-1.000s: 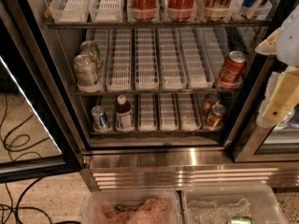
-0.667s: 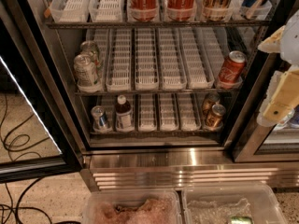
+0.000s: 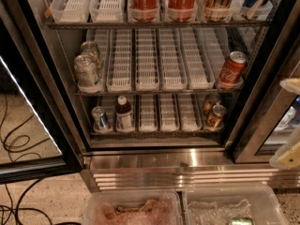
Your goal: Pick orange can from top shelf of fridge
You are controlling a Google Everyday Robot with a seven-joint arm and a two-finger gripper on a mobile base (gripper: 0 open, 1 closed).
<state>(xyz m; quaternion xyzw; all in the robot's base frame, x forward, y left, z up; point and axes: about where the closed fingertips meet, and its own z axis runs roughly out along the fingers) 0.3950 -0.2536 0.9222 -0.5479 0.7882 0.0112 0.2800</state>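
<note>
One end effector point(image 3: 289, 149), apparently far right

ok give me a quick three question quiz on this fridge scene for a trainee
1. True or false: the orange can stands on the top shelf of the fridge, just right of the two red Coca-Cola cans.
2. Where is the pincer?
A) closed around the orange can
B) at the right edge of the view, outside the fridge and apart from the orange can
C) reaching into the lowest rack
3. Fill in: the small bottle stands on the ___ shelf.

Key: 1 true; 2 B; 3 bottom
</note>
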